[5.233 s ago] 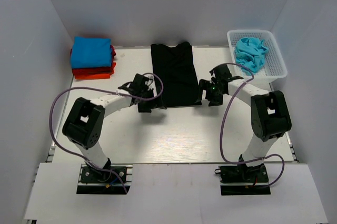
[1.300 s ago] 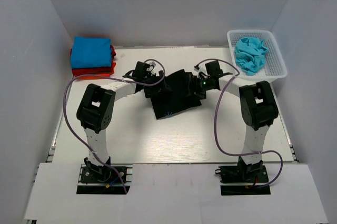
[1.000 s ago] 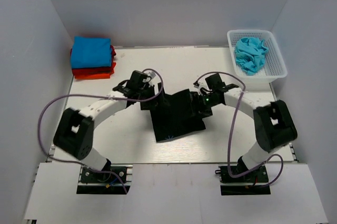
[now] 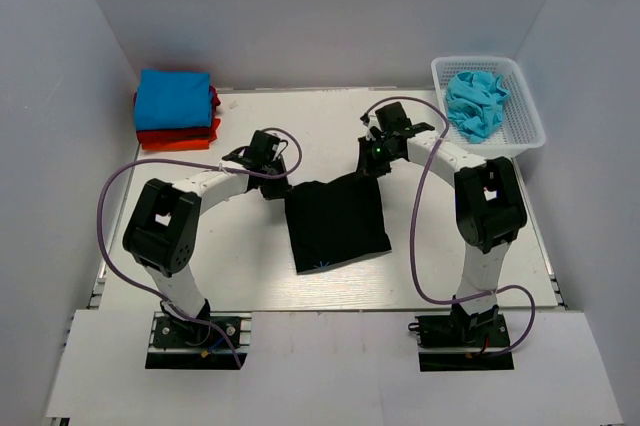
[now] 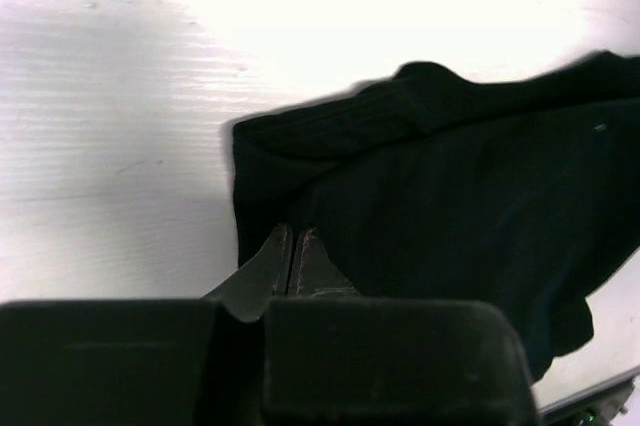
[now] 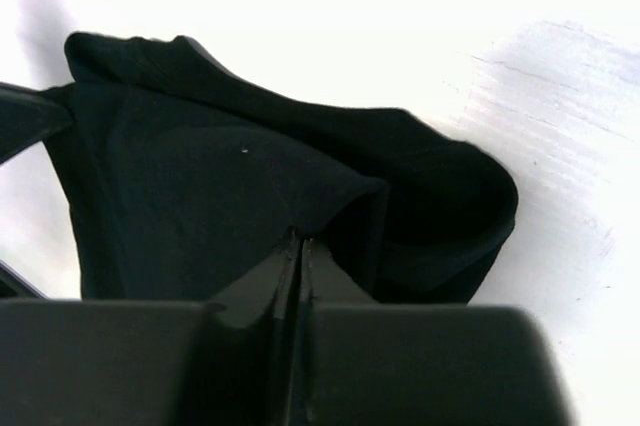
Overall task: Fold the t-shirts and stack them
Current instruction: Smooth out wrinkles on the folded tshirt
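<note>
Left tool (image 5: 290, 237) and right tool (image 6: 300, 242) moved forward; both pinch black t-shirt (image 4: 335, 224) on table (image 4: 250, 261).

Before me lies a white table (image 4: 250, 276) with a fine grain, like wood, in its surface. Three plain walls of pale grey close it in: the back wall (image 4: 320, 16), the left wall (image 4: 50, 166) and the right wall (image 4: 595, 176). A white board (image 4: 330, 371) runs along the near edge. The light is strong; seen from close, the table shines almost pure white, with soft grey shadows.
</note>
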You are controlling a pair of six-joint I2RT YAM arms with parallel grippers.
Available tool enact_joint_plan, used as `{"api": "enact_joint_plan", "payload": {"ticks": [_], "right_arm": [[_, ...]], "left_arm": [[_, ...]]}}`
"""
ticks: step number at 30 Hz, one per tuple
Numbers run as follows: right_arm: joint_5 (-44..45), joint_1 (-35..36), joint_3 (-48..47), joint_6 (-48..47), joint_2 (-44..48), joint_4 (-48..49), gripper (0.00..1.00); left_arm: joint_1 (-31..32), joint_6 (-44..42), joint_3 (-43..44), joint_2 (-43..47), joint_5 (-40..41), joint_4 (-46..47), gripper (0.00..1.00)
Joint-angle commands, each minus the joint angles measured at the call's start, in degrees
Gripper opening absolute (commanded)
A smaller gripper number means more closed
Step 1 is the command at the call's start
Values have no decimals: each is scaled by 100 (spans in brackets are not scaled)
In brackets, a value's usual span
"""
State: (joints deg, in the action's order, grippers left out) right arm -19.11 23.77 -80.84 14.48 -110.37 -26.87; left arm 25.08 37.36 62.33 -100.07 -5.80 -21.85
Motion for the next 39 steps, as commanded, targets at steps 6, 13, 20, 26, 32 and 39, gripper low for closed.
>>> {"api": "enact_joint_plan", "payload": {"ticks": [6, 13, 20, 26, 32, 39], "right_arm": [[362, 5, 164, 72, 925, 235, 0], [953, -83, 1007, 695, 2289, 77, 0], [1489, -259, 1246, 1012, 2433, 7, 0], [2137, -522, 930, 1197, 2002, -72, 0], [1571, -812, 719, 952, 1449, 304, 0], [1883, -962, 428, 1126, 693, 261, 0]], "left_arm": [[67, -325, 79, 819, -202, 435, 0], [67, -546, -255, 1956, -693, 708, 0], [67, -546, -107, 1667, -695, 866, 0], [14, -730, 499, 815, -449, 1139, 0], [-38, -801, 1202, -143, -230, 1200, 0], [-38, -854, 2090, -1268, -201, 1060, 0]]}}
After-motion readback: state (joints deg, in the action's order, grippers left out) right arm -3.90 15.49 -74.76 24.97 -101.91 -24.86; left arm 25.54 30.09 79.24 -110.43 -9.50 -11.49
